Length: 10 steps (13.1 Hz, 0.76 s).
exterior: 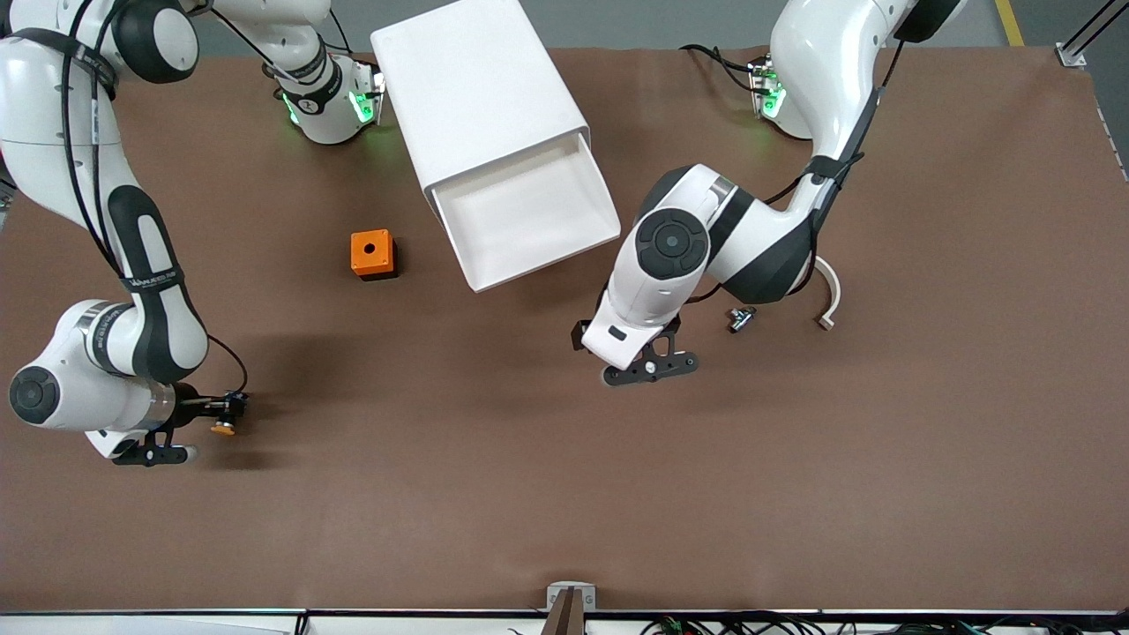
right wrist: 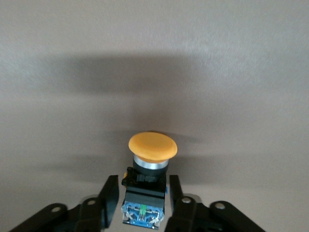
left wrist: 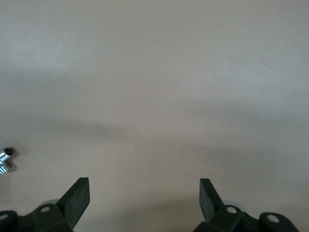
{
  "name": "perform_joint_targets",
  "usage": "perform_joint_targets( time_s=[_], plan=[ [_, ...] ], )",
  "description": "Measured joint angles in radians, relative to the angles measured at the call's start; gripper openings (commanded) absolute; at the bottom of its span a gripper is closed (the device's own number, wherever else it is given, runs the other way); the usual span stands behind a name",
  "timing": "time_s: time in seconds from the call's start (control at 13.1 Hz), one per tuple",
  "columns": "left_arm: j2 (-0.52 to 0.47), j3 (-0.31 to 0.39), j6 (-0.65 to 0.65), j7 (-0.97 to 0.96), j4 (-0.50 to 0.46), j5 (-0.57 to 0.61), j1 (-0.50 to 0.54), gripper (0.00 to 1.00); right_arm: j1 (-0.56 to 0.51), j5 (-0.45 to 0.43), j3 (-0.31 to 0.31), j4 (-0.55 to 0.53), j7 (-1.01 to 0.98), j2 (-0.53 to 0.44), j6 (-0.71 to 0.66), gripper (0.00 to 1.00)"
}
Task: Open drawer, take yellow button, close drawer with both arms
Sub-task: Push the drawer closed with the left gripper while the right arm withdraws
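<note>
The right claw (exterior: 231, 413) sits low at the right arm's end of the bench (exterior: 564, 494), its fingers (right wrist: 108, 195) just beside the button (right wrist: 148, 181), about half open and opening. The left claw (left wrist: 145, 200) gapes wide over bare bench near the open drawer (exterior: 529, 216).

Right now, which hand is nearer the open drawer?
Left. The left hand hovers over bare table just in front of the drawer. The right hand is at the right arm's end of the table, around the button.
</note>
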Motion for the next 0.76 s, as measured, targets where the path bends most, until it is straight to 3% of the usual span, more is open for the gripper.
perform_joint_targets(
  time_s=[0.31,0.76],
  plan=[
    [0.015,-0.001,-0.001,-0.042,-0.025,0.000,-0.050,1.00,0.005,0.000,0.005,0.053,-0.002,-0.059,-0.104,1.00],
    [0.025,-0.004,-0.062,-0.095,-0.036,0.000,-0.107,1.00,0.057,0.001,0.011,0.063,0.018,-0.289,-0.276,1.00]
  ],
)
